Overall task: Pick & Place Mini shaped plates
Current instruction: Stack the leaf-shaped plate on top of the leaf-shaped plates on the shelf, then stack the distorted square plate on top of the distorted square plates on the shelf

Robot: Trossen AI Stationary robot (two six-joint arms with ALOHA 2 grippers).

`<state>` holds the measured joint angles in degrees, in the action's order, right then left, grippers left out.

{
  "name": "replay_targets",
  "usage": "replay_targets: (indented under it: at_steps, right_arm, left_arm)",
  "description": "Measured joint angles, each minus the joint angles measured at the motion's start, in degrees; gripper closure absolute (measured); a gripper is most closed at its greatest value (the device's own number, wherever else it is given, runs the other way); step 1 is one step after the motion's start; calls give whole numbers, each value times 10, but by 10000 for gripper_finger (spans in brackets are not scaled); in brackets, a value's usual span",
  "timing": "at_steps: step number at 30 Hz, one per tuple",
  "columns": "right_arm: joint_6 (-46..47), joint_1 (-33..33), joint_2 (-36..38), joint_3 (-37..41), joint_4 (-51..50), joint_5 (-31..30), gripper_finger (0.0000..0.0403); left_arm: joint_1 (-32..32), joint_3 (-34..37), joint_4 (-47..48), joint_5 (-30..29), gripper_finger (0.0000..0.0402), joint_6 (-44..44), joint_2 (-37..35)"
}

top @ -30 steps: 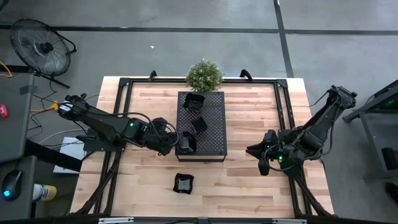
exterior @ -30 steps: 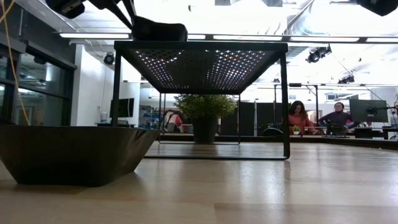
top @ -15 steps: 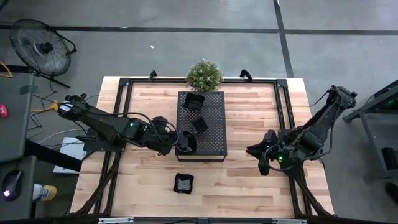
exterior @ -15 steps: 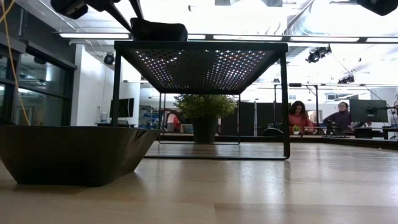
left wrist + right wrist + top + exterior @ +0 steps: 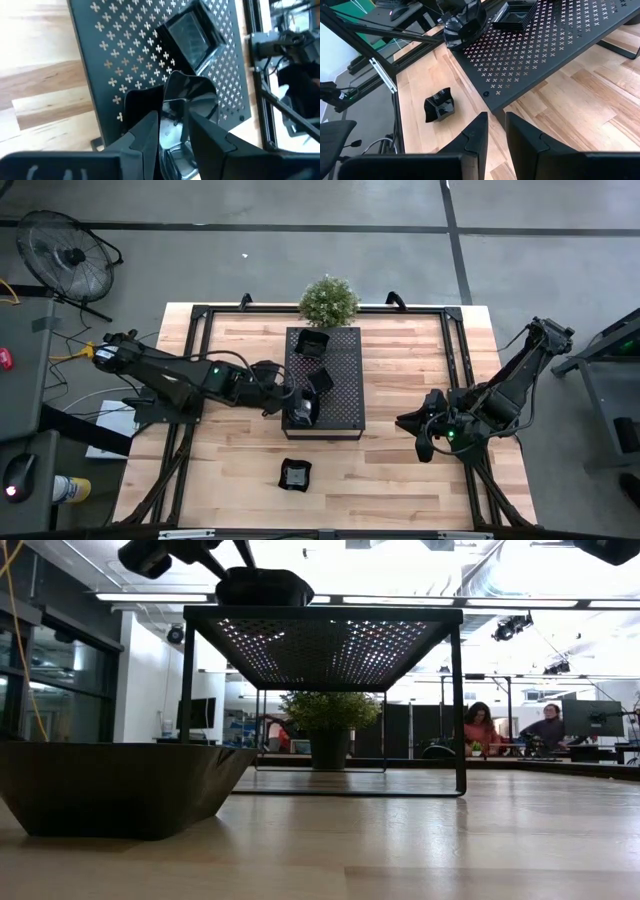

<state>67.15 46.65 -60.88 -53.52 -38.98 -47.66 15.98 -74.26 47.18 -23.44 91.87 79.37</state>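
Three glossy black mini plates lie on the perforated tray (image 5: 340, 395). A fourth (image 5: 294, 474) rests on the table in front of it and shows large in the low view (image 5: 120, 785). My left gripper (image 5: 287, 398) is at the tray's near left part, slanting down over the wavy-rimmed plate (image 5: 187, 95), which sits with its base on the tray top (image 5: 265, 587). Its fingers stand apart, with the plate's near rim showing between them (image 5: 172, 142). My right gripper (image 5: 420, 435) hangs over the table's right part, slightly open, with nothing in it. My left gripper comes at the wavy plate's near rim (image 5: 172, 142) slanting down from the table's left. Its fingers (image 5: 147, 132) stand apart on either side of that rim. I cannot tell whether they touch it.
A square plate (image 5: 192, 37) lies just beyond the wavy one, and another (image 5: 313, 343) at the tray's far end. A potted plant (image 5: 328, 300) stands at the far edge. The tray stands raised on legs (image 5: 458, 710). Bare wood lies left and right of the tray.
My left gripper has swung a little toward the table's far edge and rolled at the wrist, staying over the tray's near left part. The wavy plate below it has shifted slightly and its outline looks rounder on the tray.
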Motion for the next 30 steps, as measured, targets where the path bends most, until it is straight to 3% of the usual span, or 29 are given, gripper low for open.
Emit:
replay_targets:
  at_steps: [16, 30]
  right_arm:
    - [3, -3, 0, 0, -1, 0, 341]
    - [3, -5, 15, 0, 20, -16, 341]
  left_arm:
    - [-6, 0, 45, 31, 295, -17, -10]
    - [17, 0, 65, 10, 295, -111, -74]
